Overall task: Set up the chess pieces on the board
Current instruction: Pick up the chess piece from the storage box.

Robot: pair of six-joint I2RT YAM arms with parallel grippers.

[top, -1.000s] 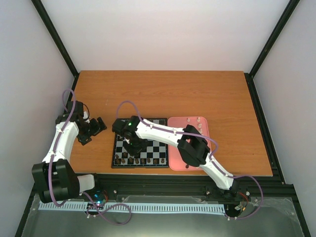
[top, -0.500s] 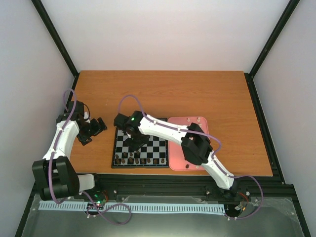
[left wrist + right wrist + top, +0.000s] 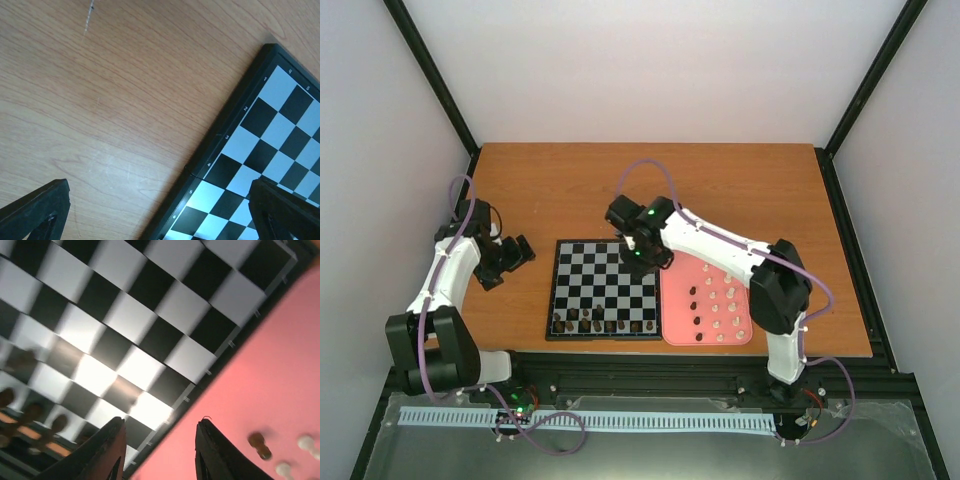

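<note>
From above, you had only a row of dark pieces (image 3: 603,324) on the board's (image 3: 605,262) near edge and part of a second row, while the cream pieces (image 3: 725,305) and a few dark ones lay on the tray (image 3: 670,310), so I judged most of the job left. Your left wrist showed the left gripper (image 3: 157,200) spread and empty over the table (image 3: 110,100) beside the board; your right wrist showed the right gripper (image 3: 160,440) parted, holding nothing, over the board's edge by the tray

Top view: fixed, high, looks down on whole table (image 3: 720,190); board (image 3: 605,280) lower centre.
Left wrist: close, looks down; board corner at right.
Right wrist: very close, tilted; board upper left, tray (image 3: 260,380) lower right.
Shared: board in all three.
</note>
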